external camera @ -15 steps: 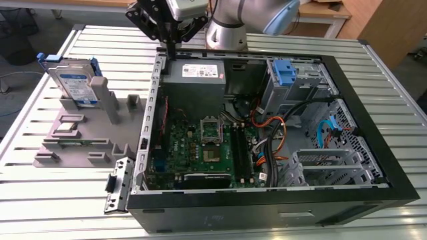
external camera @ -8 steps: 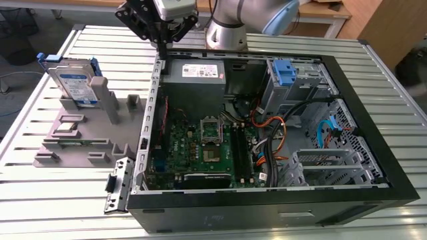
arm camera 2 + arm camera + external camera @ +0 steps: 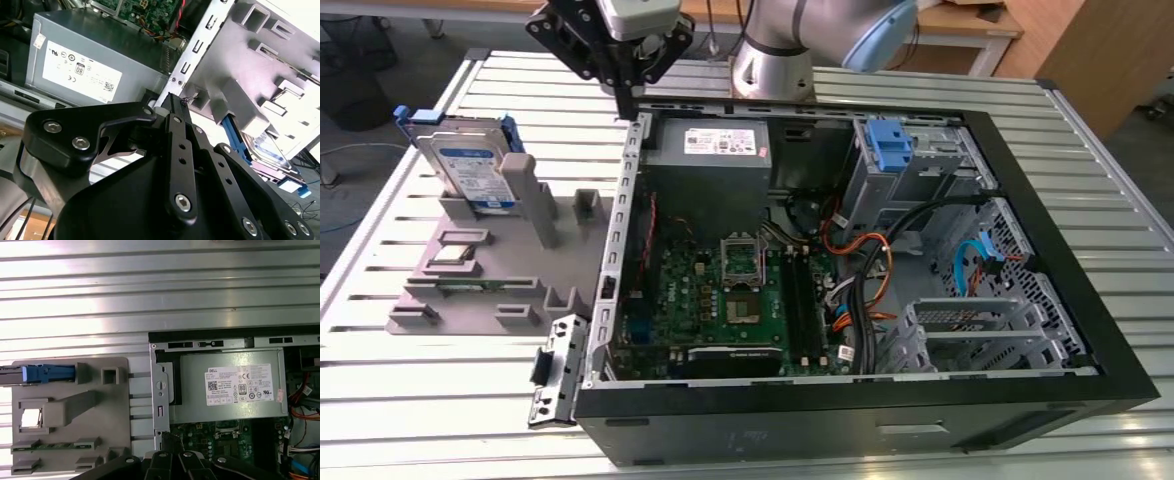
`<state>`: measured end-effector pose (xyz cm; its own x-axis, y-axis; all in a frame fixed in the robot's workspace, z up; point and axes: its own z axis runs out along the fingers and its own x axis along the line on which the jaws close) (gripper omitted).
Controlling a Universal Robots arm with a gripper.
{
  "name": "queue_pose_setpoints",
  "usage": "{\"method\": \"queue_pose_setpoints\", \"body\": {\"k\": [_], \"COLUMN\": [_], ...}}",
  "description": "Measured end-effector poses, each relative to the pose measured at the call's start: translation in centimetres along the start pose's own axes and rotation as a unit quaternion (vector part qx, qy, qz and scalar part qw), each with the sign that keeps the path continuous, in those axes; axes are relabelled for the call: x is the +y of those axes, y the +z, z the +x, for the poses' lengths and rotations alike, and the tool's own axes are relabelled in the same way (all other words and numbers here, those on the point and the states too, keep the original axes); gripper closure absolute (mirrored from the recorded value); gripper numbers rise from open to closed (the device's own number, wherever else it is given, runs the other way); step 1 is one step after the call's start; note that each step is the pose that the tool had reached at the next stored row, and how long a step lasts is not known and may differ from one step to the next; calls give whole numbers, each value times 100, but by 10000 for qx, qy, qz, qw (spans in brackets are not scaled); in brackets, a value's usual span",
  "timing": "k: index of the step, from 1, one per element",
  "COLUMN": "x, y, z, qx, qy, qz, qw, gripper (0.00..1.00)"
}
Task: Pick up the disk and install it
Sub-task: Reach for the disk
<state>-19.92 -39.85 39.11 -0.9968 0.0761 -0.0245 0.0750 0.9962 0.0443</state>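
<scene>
Slatted table (image 3: 414, 400) is holding an open case (image 3: 854, 435) and a grey fixture (image 3: 467, 300). Disk (image 3: 467, 165) is standing upright in the fixture, upper left of the exterior view. Gripper (image 3: 627, 100) is hovering to its right, jaws together, empty (best opened wide and squared to the rails before descending).

- Your arm (image 3: 771, 62) is a smooth silver-grey tube with rounded joint housings.
- One joint near the top of the exterior view wears a pale blue cap (image 3: 881, 38).
- A light grey block (image 3: 640, 14) sits just above your hand (image 3: 626, 98).
- Your hand is matte black throughout, built of flat, angular link plates (image 3: 65, 135) that taper to slim fingers (image 3: 174, 112).
- In the second wrist view, silver socket-head screws (image 3: 182, 201) dot those plates, singly and in pairs.
</scene>
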Motion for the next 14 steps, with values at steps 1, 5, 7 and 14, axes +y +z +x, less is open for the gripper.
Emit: {"method": "queue_pose_setpoints", "body": {"k": [1,5,7,14], "x": [-1,-5,-5,-10], "y": [0,0,0,1], "z": [18,62,74,128], "qx": [0,0,0,0], "qy": [0,0,1,0], "qz": [0,0,0,0], "qw": [10000,10000,10000,10000], "gripper": [90,90,90,90]}}
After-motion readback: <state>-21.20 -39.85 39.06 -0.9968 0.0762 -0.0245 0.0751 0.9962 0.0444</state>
